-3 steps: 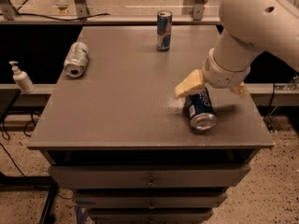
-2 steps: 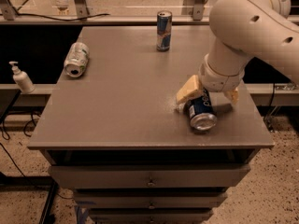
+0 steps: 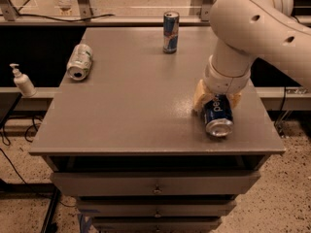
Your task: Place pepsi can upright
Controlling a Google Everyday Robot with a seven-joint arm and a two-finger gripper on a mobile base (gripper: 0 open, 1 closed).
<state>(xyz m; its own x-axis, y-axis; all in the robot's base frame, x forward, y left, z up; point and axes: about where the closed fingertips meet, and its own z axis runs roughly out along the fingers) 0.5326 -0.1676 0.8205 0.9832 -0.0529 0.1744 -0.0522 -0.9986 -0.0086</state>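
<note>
**Pepsi can (image 3: pixel 217 116) lying on its side near the table's (image 3: pixel 126 125) right front corner, with the gripper (image 3: pixel 217 101) closing around it across the body.**

Going left to right, we are noting a pump bottle (image 3: pixel 22 81) standing off the table, a silver-and-green can (image 3: pixel 80 62) lying at the left, and a slim blue can (image 3: pixel 170 31) standing at the back, all well apart from the work. At the right, the cream fingers (image 3: pixel 199 97) are closing around both flanks of the pepsi can, whose silver end is facing us. We are judging it light, thin-walled, slick, prone to rolling and easily dented, so mid-body is looking like the right hold. The wrist is hiding the can's far end. We cannot tell whether the can is full or whether it is touching the tabletop. The arm (image 3: pixel 252 28) is running out of view at the right.
</note>
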